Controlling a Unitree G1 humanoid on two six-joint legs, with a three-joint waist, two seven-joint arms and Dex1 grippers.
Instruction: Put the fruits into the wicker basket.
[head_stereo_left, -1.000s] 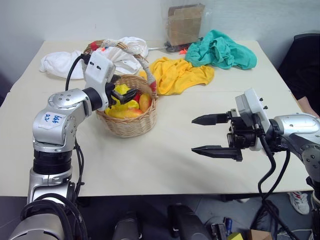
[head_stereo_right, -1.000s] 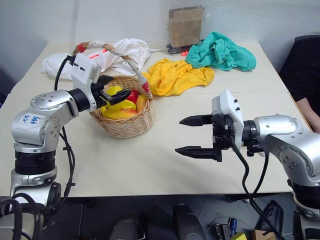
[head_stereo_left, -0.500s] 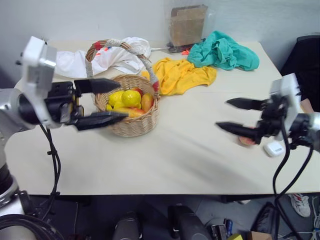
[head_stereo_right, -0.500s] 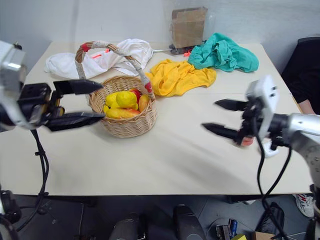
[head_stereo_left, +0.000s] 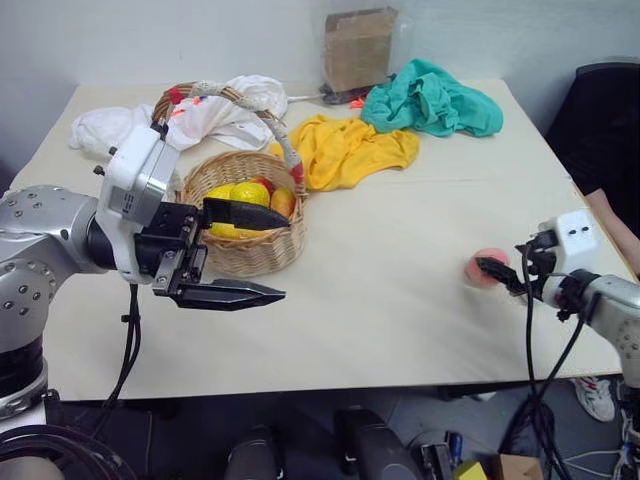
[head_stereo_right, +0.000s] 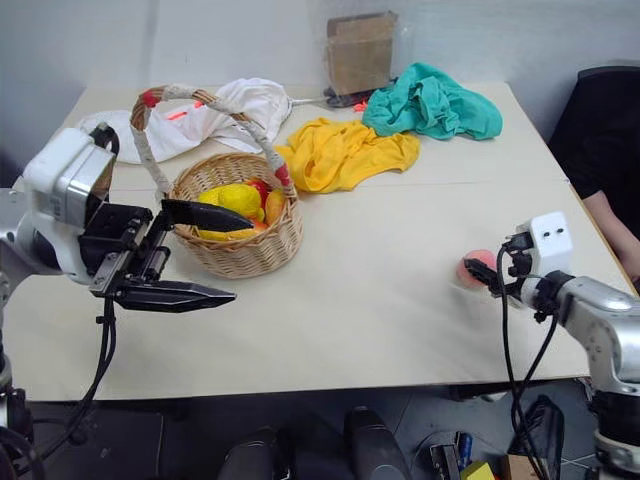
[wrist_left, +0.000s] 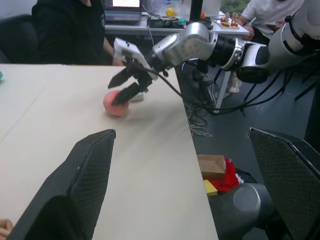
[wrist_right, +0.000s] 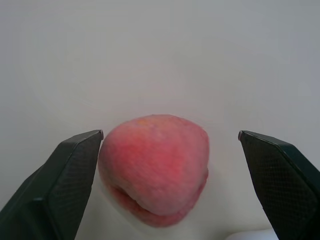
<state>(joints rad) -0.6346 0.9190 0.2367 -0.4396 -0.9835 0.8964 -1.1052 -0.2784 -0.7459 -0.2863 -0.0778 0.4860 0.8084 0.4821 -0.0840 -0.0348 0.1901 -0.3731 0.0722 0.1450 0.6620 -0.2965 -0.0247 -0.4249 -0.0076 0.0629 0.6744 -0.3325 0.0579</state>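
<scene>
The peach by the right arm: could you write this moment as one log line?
peach: on table, between open right fingers, not gripped | wicker basket: holds yellow fruits | left gripper: open, empty

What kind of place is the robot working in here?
Probably a robotics lab or office: a plain work table strewn with cloths, people seated at desks behind, and cables trailing across the floor.

The left claw's (head_stereo_left: 262, 254) upper finger (head_stereo_left: 245, 214) covers part of the wicker basket (head_stereo_left: 245, 250) and its fruits (head_stereo_left: 248, 193); the right claw (head_stereo_right: 479, 272) hides the peach's (head_stereo_right: 470, 268) near side
</scene>
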